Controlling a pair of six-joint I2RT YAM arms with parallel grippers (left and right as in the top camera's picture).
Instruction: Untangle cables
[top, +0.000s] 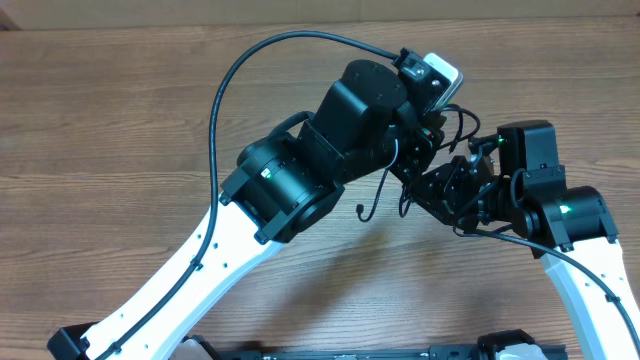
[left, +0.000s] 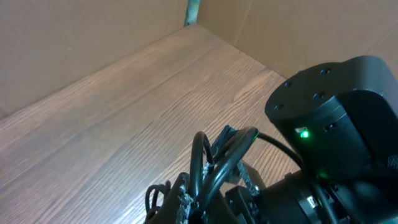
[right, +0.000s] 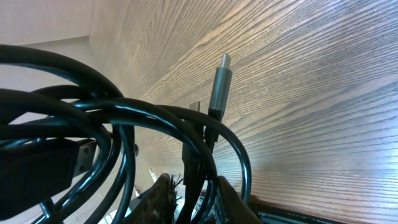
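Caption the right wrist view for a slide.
Tangled black cables loop close to the lens, one grey plug pointing up, against the wood-grain table.

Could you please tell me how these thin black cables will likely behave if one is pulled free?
Probably floppy: the cables hang in loose loops. Likely light, being thin. The metal plug may snag on a crossing loop.
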